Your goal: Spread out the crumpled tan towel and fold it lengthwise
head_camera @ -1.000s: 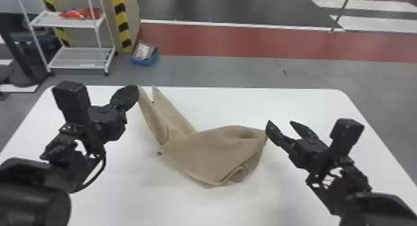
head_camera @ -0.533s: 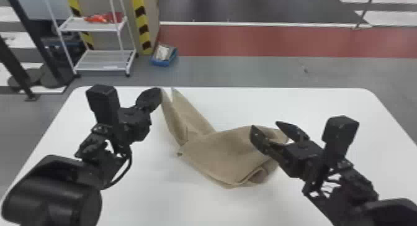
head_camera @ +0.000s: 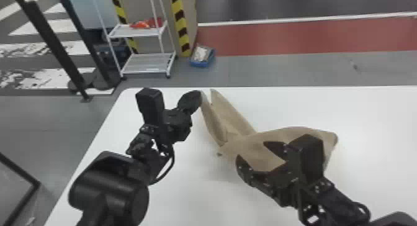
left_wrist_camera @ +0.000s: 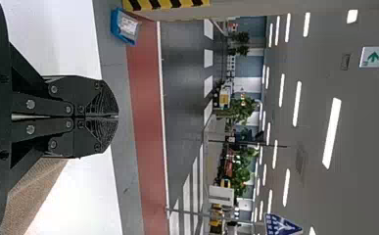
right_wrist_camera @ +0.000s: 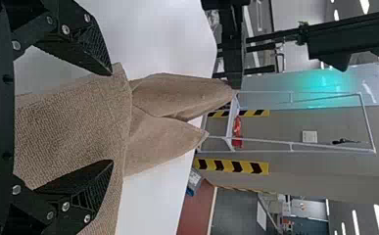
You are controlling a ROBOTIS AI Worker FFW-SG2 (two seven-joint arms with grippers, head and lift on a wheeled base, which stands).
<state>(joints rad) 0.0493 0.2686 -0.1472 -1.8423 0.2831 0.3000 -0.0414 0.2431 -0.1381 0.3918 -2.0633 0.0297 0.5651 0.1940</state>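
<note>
Left fingers closed on a raised corner of the tan towel, right fingers wide open over its body.
In the head view the left gripper (head_camera: 195,98) pinches the towel (head_camera: 325,141) at its upper left tip, and the left wrist view shows these fingers pressed together, cloth slanting away beside them. From that grip two pointed folds run down to the crumpled main part, which rests on the white counter (head_camera: 192,194), in from the left edge; the raised tips overlap the counter's far edge in the right wrist view. The right gripper (head_camera: 252,150) holds nothing: its fingers are spread well apart, with cloth showing between and beyond them. One fingertip is right by a fold's edge; whether it touches, I cannot tell.
</note>
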